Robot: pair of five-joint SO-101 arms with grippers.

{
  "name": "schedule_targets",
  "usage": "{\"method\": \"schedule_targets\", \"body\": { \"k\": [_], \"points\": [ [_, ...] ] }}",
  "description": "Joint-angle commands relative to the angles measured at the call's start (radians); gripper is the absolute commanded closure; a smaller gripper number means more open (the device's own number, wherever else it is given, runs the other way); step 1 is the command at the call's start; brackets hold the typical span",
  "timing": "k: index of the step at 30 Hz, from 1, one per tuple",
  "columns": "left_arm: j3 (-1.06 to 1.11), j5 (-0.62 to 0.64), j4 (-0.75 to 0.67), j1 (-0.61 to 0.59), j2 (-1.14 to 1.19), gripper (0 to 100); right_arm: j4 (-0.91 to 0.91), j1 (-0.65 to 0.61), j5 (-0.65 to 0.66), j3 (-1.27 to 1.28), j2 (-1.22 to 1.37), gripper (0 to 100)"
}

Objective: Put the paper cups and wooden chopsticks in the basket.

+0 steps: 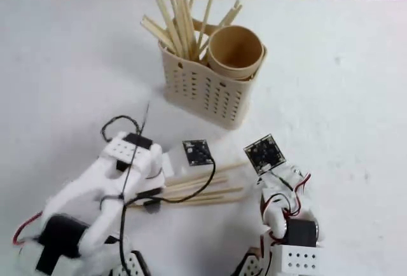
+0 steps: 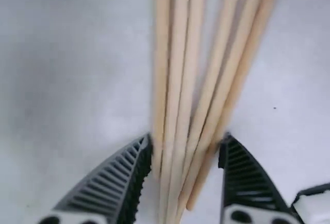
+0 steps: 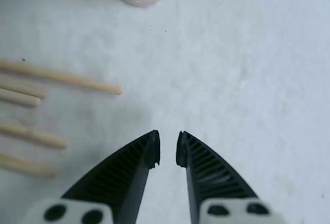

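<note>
Left wrist view: my left jaws clamp the chopsticks (image 2: 178,79) lying near the tabletop's (image 1: 63,66) front edge; best squeeze evenly, lift level toward the basket (image 1: 203,91). My right jaws hover barely parted, empty

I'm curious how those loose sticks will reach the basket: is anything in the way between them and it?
Nothing visible. The loose wooden chopsticks lie clamped in the left gripper, and only bare white table separates them from the cream perforated plastic basket, which already holds upright chopsticks and a tan paper cup.
</note>
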Motion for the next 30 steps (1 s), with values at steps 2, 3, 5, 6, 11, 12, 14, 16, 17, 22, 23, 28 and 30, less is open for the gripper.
{"method": "schedule_targets", "body": {
  "k": [2,3,5,6,11,12,14,16,17,22,23,28,30],
  "points": [
    [-0.040,-0.005,-0.064,0.001,0.019,78,-0.008,-0.004,0.006,0.009,-0.005,92.9],
    [-0.041,-0.003,-0.080,0.001,0.019,78,-0.008,-0.005,0.006,0.009,-0.005,92.9],
    [-0.058,-0.002,-0.087,0.001,0.024,78,-0.008,-0.005,0.006,0.009,-0.005,92.9],
    [-0.066,0.006,-0.094,-0.004,0.025,78,-0.008,-0.005,0.006,0.009,-0.005,92.9],
    [-0.149,0.029,-0.089,-0.091,0.025,78,-0.008,-0.005,0.006,0.009,-0.005,92.9],
    [-0.170,0.029,-0.089,-0.113,0.025,78,-0.008,-0.005,0.006,0.009,-0.005,92.9],
    [-0.212,0.029,-0.087,-0.148,0.027,78,-0.008,-0.005,0.006,0.009,-0.005,92.9],
    [-0.249,0.029,-0.086,-0.179,0.027,78,-0.008,-0.005,0.006,0.009,-0.005,92.9],
    [-0.261,0.029,-0.086,-0.189,0.027,78,-0.008,-0.005,0.006,0.009,-0.005,92.9],
    [-0.275,0.011,-0.086,-0.202,0.027,78,-0.008,-0.005,0.006,0.009,-0.005,92.9],
    [-0.273,0.011,-0.086,-0.200,0.027,78,-0.008,-0.005,0.006,0.009,-0.005,92.9],
    [-0.270,0.009,-0.061,-0.176,0.027,78,-0.008,-0.005,0.006,0.009,-0.005,92.9],
    [-0.267,0.011,-0.064,-0.157,0.030,78,-0.008,-0.005,0.006,0.009,-0.005,92.9]
  ]
}}
